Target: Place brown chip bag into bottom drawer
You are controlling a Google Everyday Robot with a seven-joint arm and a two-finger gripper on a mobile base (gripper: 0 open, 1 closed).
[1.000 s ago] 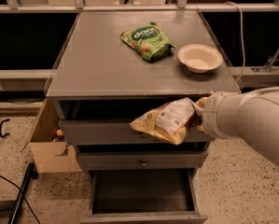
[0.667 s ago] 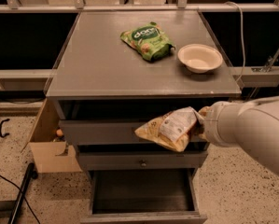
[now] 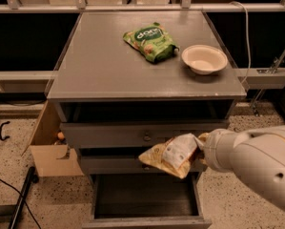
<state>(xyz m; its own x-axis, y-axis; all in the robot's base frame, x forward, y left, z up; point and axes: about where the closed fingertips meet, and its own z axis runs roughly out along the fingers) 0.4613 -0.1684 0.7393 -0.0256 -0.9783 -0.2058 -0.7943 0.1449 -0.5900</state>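
Hanging in the lower middle of the frame, the brown chip bag (image 3: 173,155) is up in the air, and we see its crinkled yellow-tan foil and white label panel in front of the middle drawer (image 3: 108,165). The gripper (image 3: 202,148) sits at the bag's right end, clamped on that edge, mostly tucked behind the smooth, rounded white shell of the arm (image 3: 261,168) that reaches in from the lower right. Straight below the bag, the bottom drawer (image 3: 147,222) stands pulled open, a wide box with a flat, dark grey inside; the bag is above it, not in it. We also have the shallow top drawer (image 3: 108,133) with its small round knob. Up on the matte grey cabinet top (image 3: 99,66), a glossy green snack bag (image 3: 150,42) lies flat, with a round, pale bowl (image 3: 204,59) just beside it to the right. At the left edge, an open cardboard box (image 3: 49,156) rests on the speckled floor (image 3: 8,175) against the cabinet.
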